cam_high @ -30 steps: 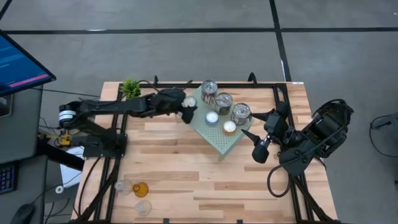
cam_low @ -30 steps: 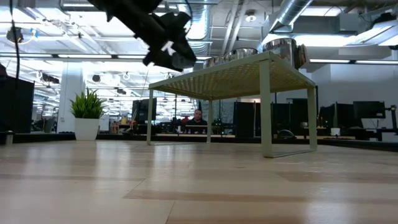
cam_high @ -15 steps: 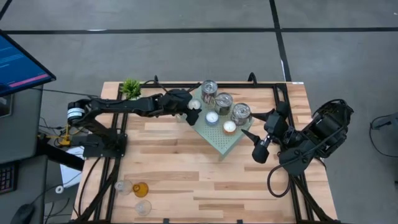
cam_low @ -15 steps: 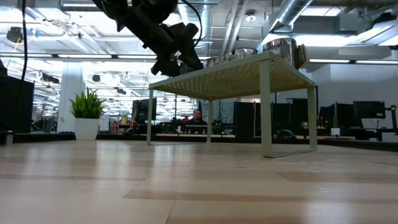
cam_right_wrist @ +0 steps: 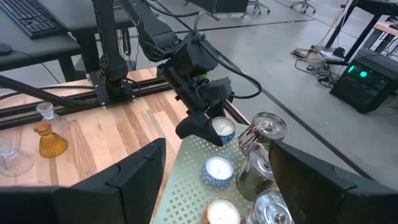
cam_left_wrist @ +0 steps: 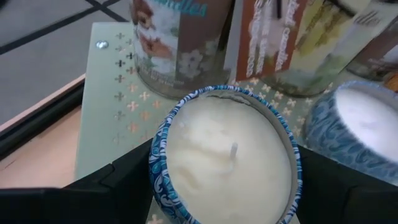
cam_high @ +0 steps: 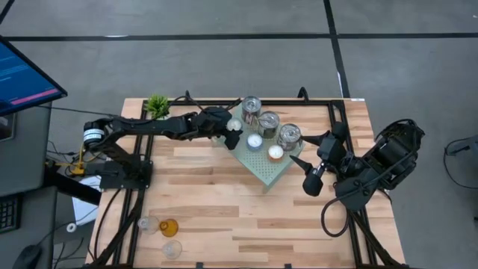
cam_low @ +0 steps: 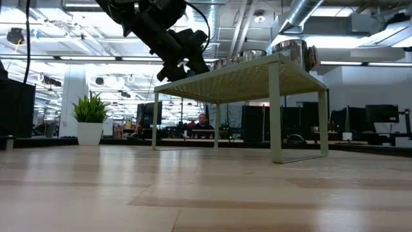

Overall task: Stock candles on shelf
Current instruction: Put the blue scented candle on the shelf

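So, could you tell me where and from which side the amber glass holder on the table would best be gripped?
The amber glass holder stands upright beside clear ones, with a narrow neck above a wider base. I would come straight down and pinch the neck, jaws closing along the line that avoids its clear neighbours. The left arm looks nearer.

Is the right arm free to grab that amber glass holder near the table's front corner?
Probably not easily: the amber holder sits far across the table from the right gripper, though nothing blocks the way.
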Controlling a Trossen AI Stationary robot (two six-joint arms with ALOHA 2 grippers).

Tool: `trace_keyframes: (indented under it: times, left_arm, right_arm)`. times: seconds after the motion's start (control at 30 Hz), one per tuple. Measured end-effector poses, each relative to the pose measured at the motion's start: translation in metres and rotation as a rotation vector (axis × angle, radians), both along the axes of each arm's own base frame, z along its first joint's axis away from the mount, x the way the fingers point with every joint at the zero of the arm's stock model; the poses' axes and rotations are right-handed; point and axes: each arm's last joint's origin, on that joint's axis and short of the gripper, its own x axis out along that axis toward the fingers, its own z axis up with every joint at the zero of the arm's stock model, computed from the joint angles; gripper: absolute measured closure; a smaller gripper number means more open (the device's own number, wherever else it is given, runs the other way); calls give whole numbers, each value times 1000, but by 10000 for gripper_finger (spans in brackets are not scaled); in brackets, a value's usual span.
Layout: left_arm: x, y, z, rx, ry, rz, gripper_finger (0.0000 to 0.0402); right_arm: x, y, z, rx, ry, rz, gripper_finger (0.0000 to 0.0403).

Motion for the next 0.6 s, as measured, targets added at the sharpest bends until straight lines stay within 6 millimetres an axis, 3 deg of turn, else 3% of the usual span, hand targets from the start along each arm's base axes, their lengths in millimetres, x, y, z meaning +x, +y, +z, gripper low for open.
trace_keyframes:
  times: [0.6]
  left_arm:
    - [-1,6,0,-17,-7,-13,110]
  right_arm:
    - [0,0,0,0,0,1,127]
